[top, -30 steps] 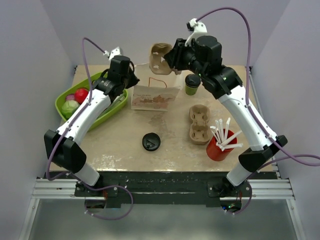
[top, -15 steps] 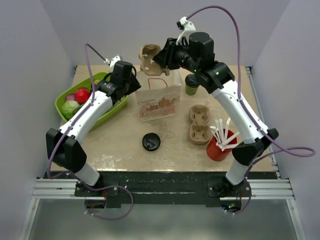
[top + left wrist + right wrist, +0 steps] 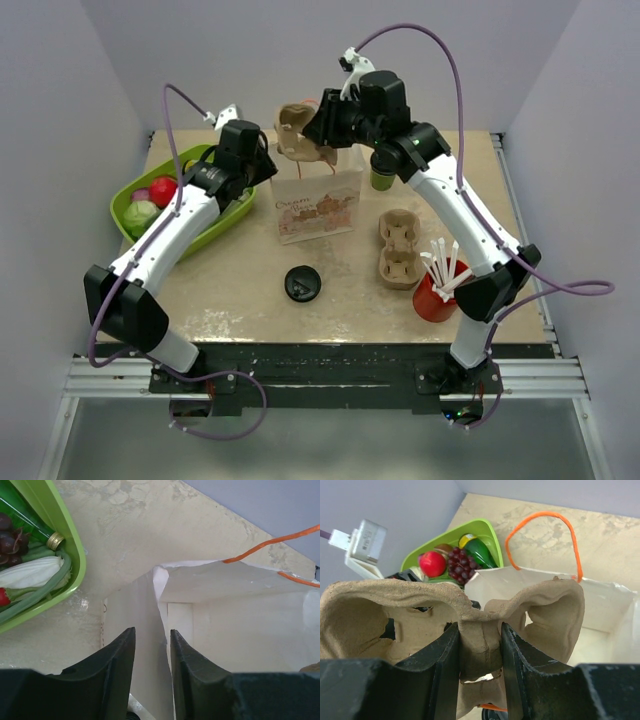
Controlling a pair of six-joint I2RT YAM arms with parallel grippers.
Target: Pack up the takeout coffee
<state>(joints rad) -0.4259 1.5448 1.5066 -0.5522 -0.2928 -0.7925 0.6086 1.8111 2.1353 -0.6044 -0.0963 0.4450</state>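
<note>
A loose black lid (image 3: 301, 284) lies toward the table's (image 3: 230, 300) near edge. At mid-table stands the paper bag (image 3: 316, 205). The left gripper (image 3: 151, 634) straddles its left wall, jaws parted, seemingly not pinching. Above the bag, the right gripper (image 3: 480, 630) clamps a cardboard carrier (image 3: 545, 612). The takeout coffee (image 3: 383, 172) stands near the far edge, right of the bag.
</note>
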